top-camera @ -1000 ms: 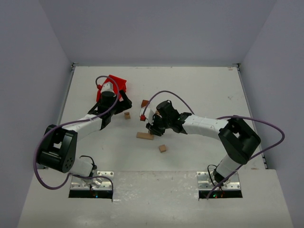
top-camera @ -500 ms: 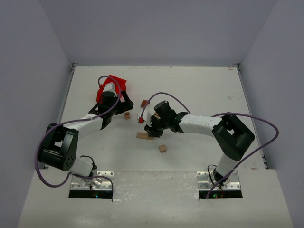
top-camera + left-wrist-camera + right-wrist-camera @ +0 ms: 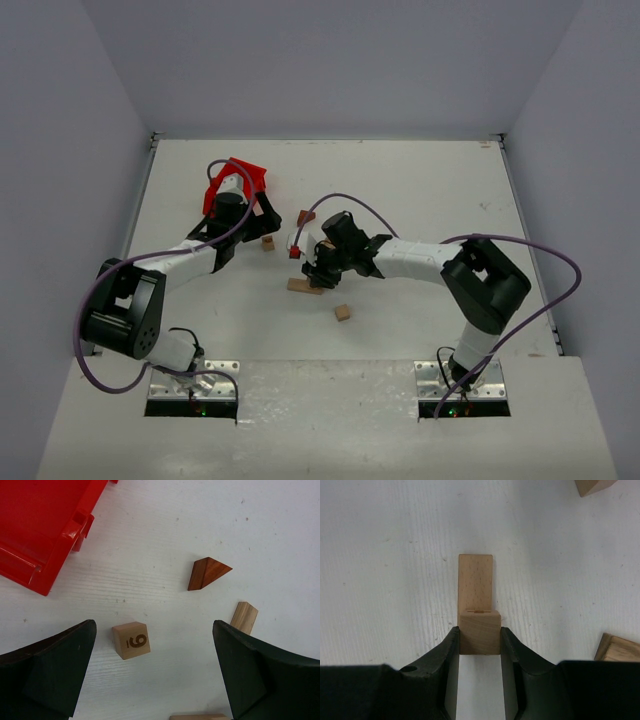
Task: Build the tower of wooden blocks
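At far left, a red bin (image 3: 40, 525) lies on the white counter (image 3: 165, 525). The left hand (image 3: 154, 635), fingers spread wide, hangs over a cube marked 6 (image 3: 130, 640), with a reddish-brown wedge (image 3: 206, 573) just beyond. At centre, the right hand (image 3: 480, 634) pinches a pale cube (image 3: 479, 624) over 1 end of a flat slab (image 3: 475, 580); whether they touch cannot be told. A loose cube (image 3: 342, 312) lies nearer the bases.

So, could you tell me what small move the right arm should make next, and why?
Probably ease straight down, then open. The right gripper is shut on a cube that sits over the near end of a flat slab, roughly centred across it. Whether the two touch I cannot tell, so a gentle descent seems safest.
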Tool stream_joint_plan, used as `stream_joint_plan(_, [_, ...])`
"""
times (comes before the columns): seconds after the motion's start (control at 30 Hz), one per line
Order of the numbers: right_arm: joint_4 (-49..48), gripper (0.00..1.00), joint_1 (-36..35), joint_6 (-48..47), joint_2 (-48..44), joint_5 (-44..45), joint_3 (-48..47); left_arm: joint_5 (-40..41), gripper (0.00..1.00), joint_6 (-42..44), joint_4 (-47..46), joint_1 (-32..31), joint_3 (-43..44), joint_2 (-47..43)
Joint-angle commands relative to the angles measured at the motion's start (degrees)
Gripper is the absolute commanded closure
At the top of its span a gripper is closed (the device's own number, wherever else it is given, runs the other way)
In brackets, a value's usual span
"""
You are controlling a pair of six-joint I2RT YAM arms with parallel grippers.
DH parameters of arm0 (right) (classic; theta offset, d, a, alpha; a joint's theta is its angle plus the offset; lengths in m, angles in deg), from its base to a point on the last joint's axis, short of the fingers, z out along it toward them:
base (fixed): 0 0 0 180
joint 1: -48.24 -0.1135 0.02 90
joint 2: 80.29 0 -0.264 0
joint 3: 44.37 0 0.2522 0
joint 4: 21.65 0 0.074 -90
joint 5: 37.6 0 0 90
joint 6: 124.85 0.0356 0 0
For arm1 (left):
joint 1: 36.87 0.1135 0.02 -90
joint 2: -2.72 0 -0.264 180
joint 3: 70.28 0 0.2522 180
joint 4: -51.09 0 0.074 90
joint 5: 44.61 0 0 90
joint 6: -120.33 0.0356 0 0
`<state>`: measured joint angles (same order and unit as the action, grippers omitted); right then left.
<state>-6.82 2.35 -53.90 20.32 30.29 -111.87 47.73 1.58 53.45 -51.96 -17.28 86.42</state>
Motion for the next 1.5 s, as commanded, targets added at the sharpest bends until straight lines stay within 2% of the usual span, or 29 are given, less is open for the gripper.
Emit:
stream_joint_plan(0.0, [-1.94, 0.82, -0.25, 0.78, 0.29, -1.45, -2.42, -0.50, 0.00, 0.36, -2.66, -0.29, 1.19, 0.23])
stream_joint_plan(1.03, [-1.24, 0.70, -0.25, 0.78, 0.55, -1.13, -2.15, -0.54, 0.00, 0.28, -2.58, -0.55, 1.36, 0.45])
stream_joint_plan(1.23, [-1.24, 0.65, -0.34, 0.95, 0.91, -1.01, -2.33, -0.41, 0.00, 0.28, -2.40, -0.55, 1.45, 0.50])
stream_joint_plan(1.47, [-1.24, 0.55, -0.43, 0.95, 0.91, -1.04, -2.33, -0.41, 0.00, 0.22, -2.40, -0.59, 1.45, 0.41])
